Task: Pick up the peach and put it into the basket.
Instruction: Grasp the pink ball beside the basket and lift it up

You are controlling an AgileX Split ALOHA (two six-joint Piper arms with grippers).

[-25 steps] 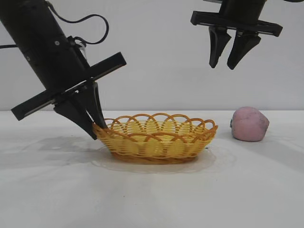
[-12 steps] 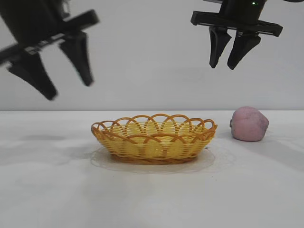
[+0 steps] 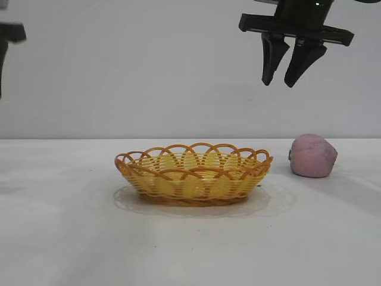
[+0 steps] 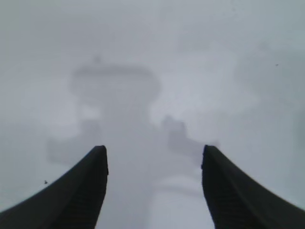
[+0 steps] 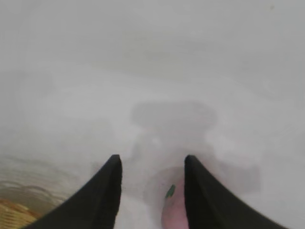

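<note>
The dusty-pink peach (image 3: 313, 156) lies on the white table, to the right of the yellow-orange wicker basket (image 3: 193, 173), apart from it. My right gripper (image 3: 278, 82) hangs high above the gap between basket and peach, open and empty. In the right wrist view its fingers (image 5: 151, 162) are apart, with the peach (image 5: 172, 214) far below between them and the basket rim (image 5: 12, 210) at the corner. Only a dark part of my left gripper (image 3: 11, 31) shows at the exterior view's upper left edge. In the left wrist view it (image 4: 153, 155) is wide open over bare table.
The white table (image 3: 190, 244) runs to a plain white back wall. The basket holds nothing. My left arm's shadow falls on the table (image 4: 114, 95) under the left gripper.
My left gripper has lifted off the basket's left rim, opened, and swung up and left, almost out of the exterior view. The right arm, basket and peach have not moved.
</note>
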